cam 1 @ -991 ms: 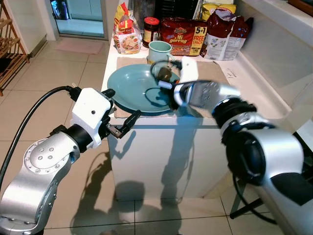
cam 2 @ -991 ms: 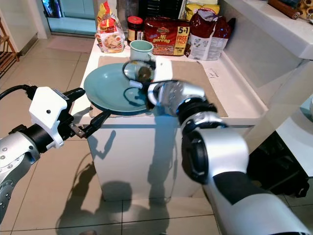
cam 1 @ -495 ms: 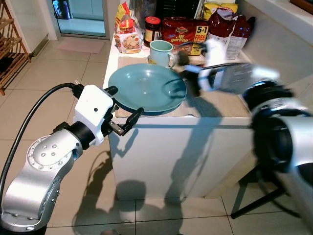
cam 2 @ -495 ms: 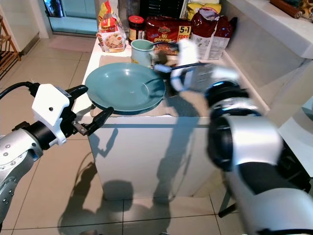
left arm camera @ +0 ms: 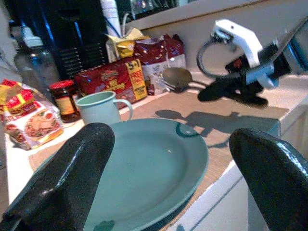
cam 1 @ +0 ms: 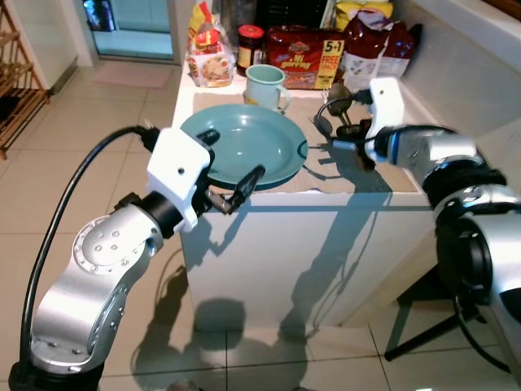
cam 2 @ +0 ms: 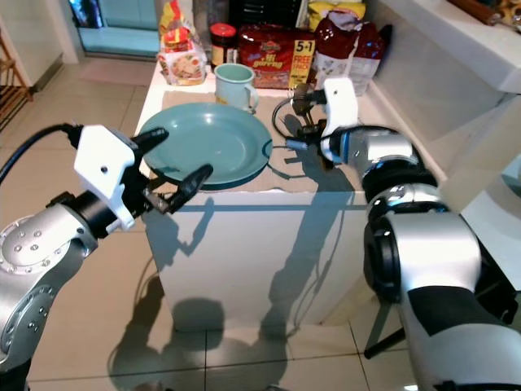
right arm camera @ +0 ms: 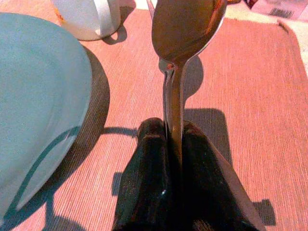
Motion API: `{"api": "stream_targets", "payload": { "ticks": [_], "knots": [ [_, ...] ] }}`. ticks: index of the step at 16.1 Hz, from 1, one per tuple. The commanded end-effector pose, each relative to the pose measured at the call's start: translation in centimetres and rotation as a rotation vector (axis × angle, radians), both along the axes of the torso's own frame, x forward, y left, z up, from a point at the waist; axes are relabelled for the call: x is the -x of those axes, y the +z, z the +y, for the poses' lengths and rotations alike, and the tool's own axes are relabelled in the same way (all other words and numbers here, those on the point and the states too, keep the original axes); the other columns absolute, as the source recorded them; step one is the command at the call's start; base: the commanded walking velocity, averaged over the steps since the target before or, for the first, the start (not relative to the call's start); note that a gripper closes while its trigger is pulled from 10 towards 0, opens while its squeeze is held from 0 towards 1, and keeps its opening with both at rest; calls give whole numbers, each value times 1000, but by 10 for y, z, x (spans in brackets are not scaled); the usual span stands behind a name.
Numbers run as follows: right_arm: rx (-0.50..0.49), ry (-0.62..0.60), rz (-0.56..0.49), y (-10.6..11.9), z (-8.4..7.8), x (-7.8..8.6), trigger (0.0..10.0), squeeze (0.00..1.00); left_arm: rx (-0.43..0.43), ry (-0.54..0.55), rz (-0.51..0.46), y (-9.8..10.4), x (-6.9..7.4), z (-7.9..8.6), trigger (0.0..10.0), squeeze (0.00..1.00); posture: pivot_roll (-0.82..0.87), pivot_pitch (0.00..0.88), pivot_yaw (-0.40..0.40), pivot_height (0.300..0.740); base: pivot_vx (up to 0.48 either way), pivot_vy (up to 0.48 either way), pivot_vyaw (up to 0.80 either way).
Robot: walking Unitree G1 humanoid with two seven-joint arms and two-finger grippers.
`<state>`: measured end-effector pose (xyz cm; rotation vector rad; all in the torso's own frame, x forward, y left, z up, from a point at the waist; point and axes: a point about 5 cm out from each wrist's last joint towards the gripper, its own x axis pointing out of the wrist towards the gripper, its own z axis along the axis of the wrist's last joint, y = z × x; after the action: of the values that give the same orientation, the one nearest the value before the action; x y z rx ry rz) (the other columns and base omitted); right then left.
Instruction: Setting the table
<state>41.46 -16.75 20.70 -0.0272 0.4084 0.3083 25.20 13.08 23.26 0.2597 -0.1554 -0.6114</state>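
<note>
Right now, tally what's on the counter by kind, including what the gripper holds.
Plate: 1
Mug: 1
Spoon, held in the right gripper: 1
Fork, held with the spoon: 1
Placemat: 1
Jar: 1
Food packets: 4, namely the noodle pack, the bag by the jar, the dark red bag, and a yellow one behind
Total: 10

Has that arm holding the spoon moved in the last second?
Yes. The right gripper with the spoon has swung from above the plate to the robot's right, over the bare placemat beside it.
</note>
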Motion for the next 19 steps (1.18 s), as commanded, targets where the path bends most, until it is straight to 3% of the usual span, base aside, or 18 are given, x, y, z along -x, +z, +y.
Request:
{"api": "stream_targets", "payload": {
  "ticks": [1, 5, 6, 7, 8, 14, 16, 17, 18, 19],
  "knots": [
    [3, -29, -28, 0, -5, 0, 10000, 0, 0, -4, -16, 5, 2, -2, 10000, 0, 73, 3, -95, 740, 0, 0, 0],
    [-20, -48, -27, -14, -3, 2, 10000, 0, -22, -36, 23, 2, 8, -3, 10000, 0, 86, 39, -88, 740, 0, 0, 0],
    [-11, -56, -22, -16, -4, 2, 10000, 259, -24, -40, 27, 1, 9, -4, 10000, 0, 89, 44, -92, 740, 0, 0, 0],
    [-6, -61, -20, -17, -5, 2, 10000, 259, -23, -42, 28, 1, 10, -4, 10000, 0, 89, 45, -92, 740, 0, 0, 0],
    [4, -83, -11, -19, -10, 3, 10000, 1000, -22, -36, 32, 2, 10, -4, 10000, 0, 93, 51, -96, 740, 0, 0, 0],
    [11, -108, -76, -12, -14, 1, 10000, 1000, -33, -15, 29, 4, 8, -1, 10000, 0, 96, 48, -88, 740, 0, 0, 0],
    [28, -114, -124, -2, -15, -2, 10000, 1000, -34, 37, 14, 6, 3, 4, 10000, 0, 97, 41, -87, 740, 0, 0, 0],
    [42, -118, -192, 11, -17, -5, 10000, 1000, -42, 135, 4, 8, -6, 13, 10000, 0, 96, 35, -89, 740, 0, 0, 0],
    [30, -105, -242, 23, -15, -7, 10000, 0, -41, 227, 3, 8, -14, 23, 10000, 0, 93, 31, -90, 740, 0, 0, 0],
    [41, -100, -272, 28, -14, -8, 10000, 0, -40, 259, -1, 9, -16, 26, 10000, 0, 93, 29, -88, 740, 0, 0, 0]
  ]
}}
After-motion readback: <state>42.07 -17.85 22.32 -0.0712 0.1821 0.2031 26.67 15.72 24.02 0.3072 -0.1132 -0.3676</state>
